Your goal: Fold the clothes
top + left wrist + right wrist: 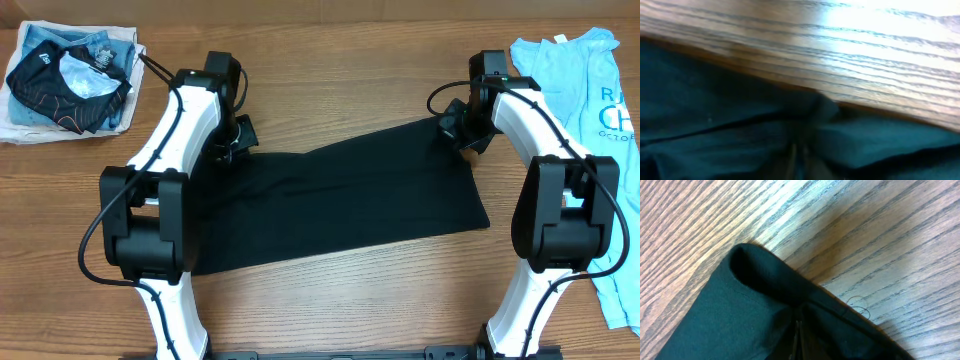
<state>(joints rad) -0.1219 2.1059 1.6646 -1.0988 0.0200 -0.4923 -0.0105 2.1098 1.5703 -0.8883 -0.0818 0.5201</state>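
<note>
— Left gripper (236, 140) first: how does it stand?
— Fingers pressed together, pinching the far left edge of the black T-shirt (350, 200). Its wrist view shows the cloth puckered into a bunch where they meet, right beside bare wood.
— And the right gripper (462, 130)?
— Also closed on the shirt, at the far right corner. From its wrist camera a rounded fold of fabric runs into the pinch, with a dark shadow on the boards beyond it.
— Where does the shirt lie?
— Across the middle of the table (330, 300), between the two arms, as a broad band slanting slightly, its right end further back than its left. It lies mostly flat, with soft creases.
— What is the surface like?
— Wood with strong grain, warm brown, with bright glare in the left wrist view.
— Anything else on it?
— A light blue T-shirt (590, 110) on the right side, well apart from the black one. At the far left corner, a black garment with pale lines (65, 85) sits on pale cloth.
— And the room?
— Little shows: only a plain brown strip beyond the far edge.
</note>
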